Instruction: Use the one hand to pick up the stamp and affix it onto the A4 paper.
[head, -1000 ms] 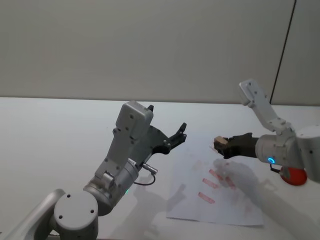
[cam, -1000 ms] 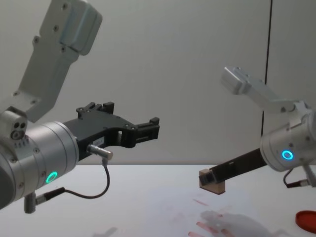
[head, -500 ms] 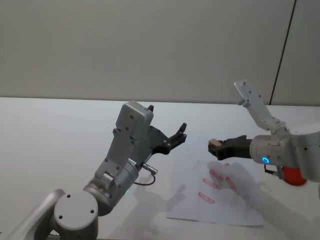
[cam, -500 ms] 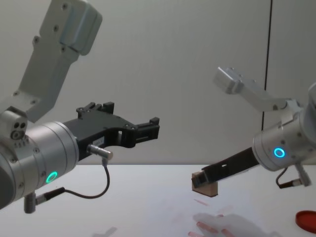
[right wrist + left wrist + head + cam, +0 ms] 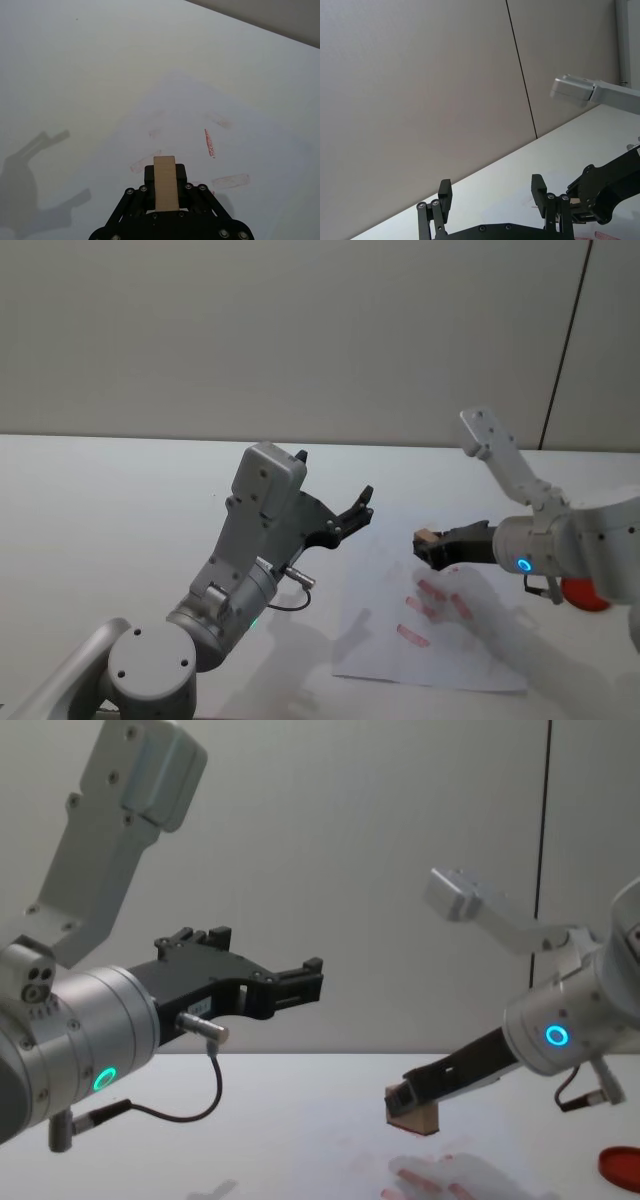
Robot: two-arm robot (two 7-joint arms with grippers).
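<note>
My right gripper [image 5: 424, 545], black on a silver-white arm with a blue light ring, is shut on the stamp [image 5: 425, 537], a small pale tan wooden block [image 5: 415, 1118]. It hangs a little above the upper left part of the A4 paper [image 5: 390, 655], a white sheet with several red marks. The right wrist view looks down past the stamp [image 5: 164, 182] at the paper [image 5: 175, 115] below. My left gripper [image 5: 358, 510], on the arm with a green ring, is held up open left of the paper, with nothing between its fingers [image 5: 445, 192].
A flat red round ink pad [image 5: 585, 594] lies on the white table [image 5: 100, 500] at the far right, behind my right arm. A grey wall stands behind the table.
My right gripper has carried the stamp leftward and lower, closer to the paper. The left arm has not moved.
</note>
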